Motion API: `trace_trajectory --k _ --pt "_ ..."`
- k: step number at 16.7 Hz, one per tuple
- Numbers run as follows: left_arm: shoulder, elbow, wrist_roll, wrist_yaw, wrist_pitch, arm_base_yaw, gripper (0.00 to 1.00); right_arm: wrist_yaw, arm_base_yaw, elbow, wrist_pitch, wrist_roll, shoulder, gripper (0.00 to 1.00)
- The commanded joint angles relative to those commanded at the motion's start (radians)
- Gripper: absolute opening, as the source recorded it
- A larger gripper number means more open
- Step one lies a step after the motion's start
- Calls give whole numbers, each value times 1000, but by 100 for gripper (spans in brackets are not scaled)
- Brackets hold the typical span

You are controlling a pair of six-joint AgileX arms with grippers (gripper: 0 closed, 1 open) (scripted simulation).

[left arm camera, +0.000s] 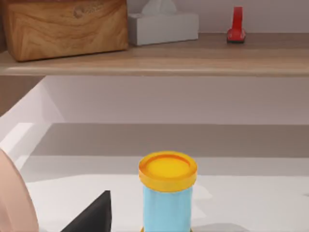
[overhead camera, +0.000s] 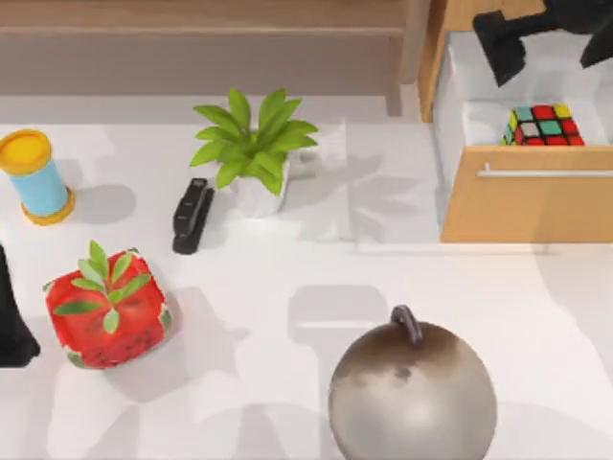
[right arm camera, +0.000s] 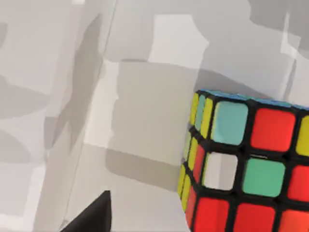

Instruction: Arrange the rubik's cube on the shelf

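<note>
The right end effector (overhead camera: 554, 43) hangs with fingers apart over the open drawer (overhead camera: 525, 192) at the bench's (overhead camera: 287, 287) back right corner. The rubik's cube (overhead camera: 544, 126) lies in that drawer, just below it, untouched. The shelf (overhead camera: 201, 34) runs along the back edge. The left end effector (overhead camera: 11, 326) rests at the left edge; whether it is open I cannot tell.

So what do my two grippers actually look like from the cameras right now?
Both are plain matte black, with no markings or cables showing. The right gripper has blocky, squared fingers above the open drawer. The left gripper is a dark, angular shape at the table's left edge.
</note>
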Motion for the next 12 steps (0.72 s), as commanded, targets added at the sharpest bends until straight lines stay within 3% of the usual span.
trace_trajectory --k 4,12 --pt "0 0 0 0 0 0 100 -17 -51 104 -140 99 109 100" --pt "0 0 0 0 0 0 100 -19 -54 100 -148 105 110 100"
